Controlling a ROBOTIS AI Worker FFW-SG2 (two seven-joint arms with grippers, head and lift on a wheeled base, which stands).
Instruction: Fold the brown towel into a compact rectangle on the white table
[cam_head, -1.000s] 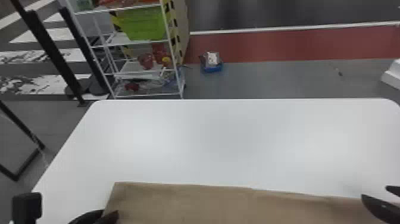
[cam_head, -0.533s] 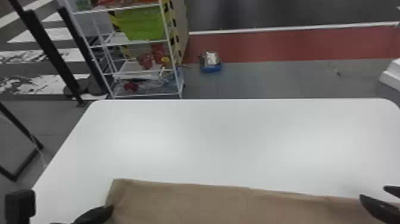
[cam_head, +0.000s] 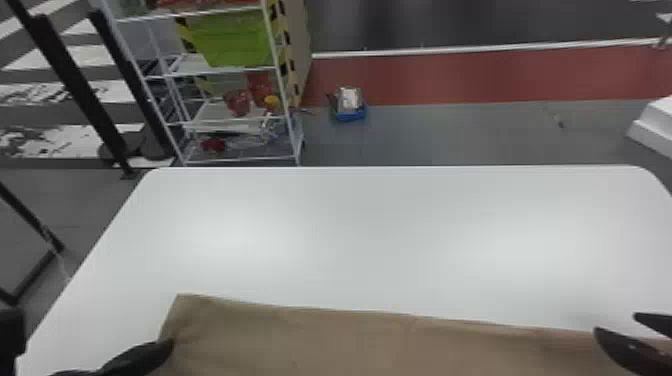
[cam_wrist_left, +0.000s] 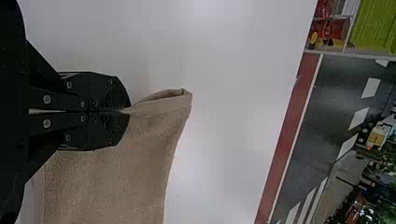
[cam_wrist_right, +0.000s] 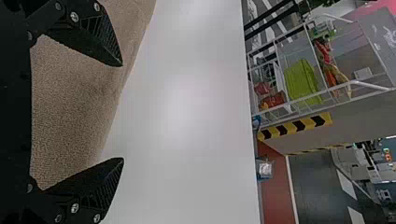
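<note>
Head view: the brown towel (cam_head: 360, 342) lies across the near part of the white table (cam_head: 370, 220), the left tool (cam_head: 169, 345) at its left side and the right tool (cam_head: 617, 324) by the far edge toward its right end. The cloth should be light and limp, quick to sag or skew if only one end is lifted, so a matching hold near each far corner looks best.

Left wrist view: the left tool's fingers are together, clamped on the towel's edge close to a corner, where the cloth doubles into a small open loop. A pinch must take every layer, or one may slide free.

Right wrist view: the right tool's fingers stand apart, gripping nothing. The nubbly weave should grip well and tolerate firm pressure.
</note>
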